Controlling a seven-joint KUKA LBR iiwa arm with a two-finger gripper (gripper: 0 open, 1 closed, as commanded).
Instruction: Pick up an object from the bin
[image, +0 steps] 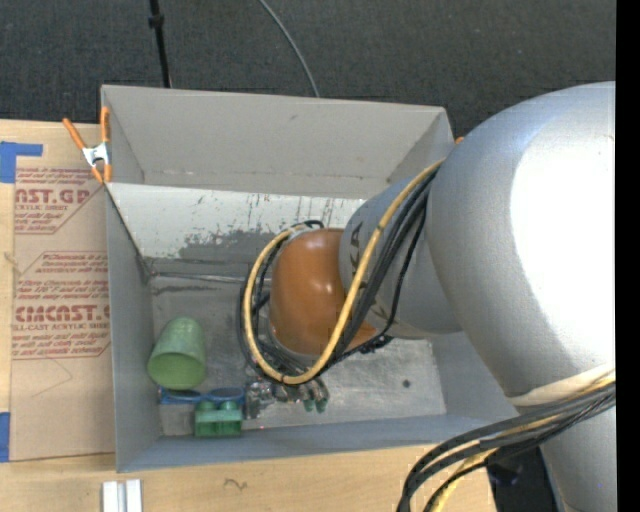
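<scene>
Gripper (287, 392) pos.: low over floor of bin (270, 140), near front wall, under orange wrist cover (305, 290). Open/closed state: cannot tell. Just view-left of gripper lies a green block (218, 418), against front wall, long axis approx. parallel to wall. A blue piece (185, 397) touches its upper-left edge. Further left, a green cup (178, 352) lies on its side w/ wide end toward front wall.

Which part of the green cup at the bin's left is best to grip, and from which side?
Probably the green cup across its narrower far end, coming from above: it seems to lie on its side, with the wide end nearer the camera.
</scene>
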